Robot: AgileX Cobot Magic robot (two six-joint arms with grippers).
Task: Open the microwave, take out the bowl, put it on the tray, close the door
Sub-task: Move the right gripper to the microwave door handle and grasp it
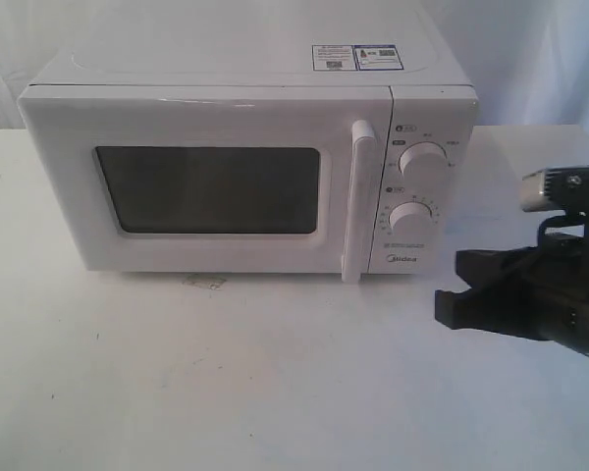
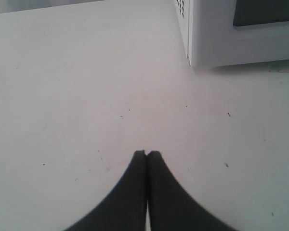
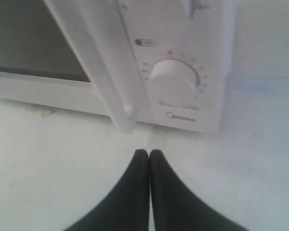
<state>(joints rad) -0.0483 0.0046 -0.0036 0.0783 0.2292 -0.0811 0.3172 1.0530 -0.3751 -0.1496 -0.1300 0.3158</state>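
Right gripper [image 3: 149,153] and left gripper [image 2: 146,153] sit pinched together near the microwave [image 1: 245,177] lettered Midea.

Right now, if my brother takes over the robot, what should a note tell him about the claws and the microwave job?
Left claw: shut, empty, above bare table near the microwave's front corner.
Right claw: shut, empty, low in front of the knobs, near the handle, touching nothing.
Door: closed. Bowl and tray: not visible.
Done: nothing yet.
Left: open door, take bowl out, set on tray, close door.
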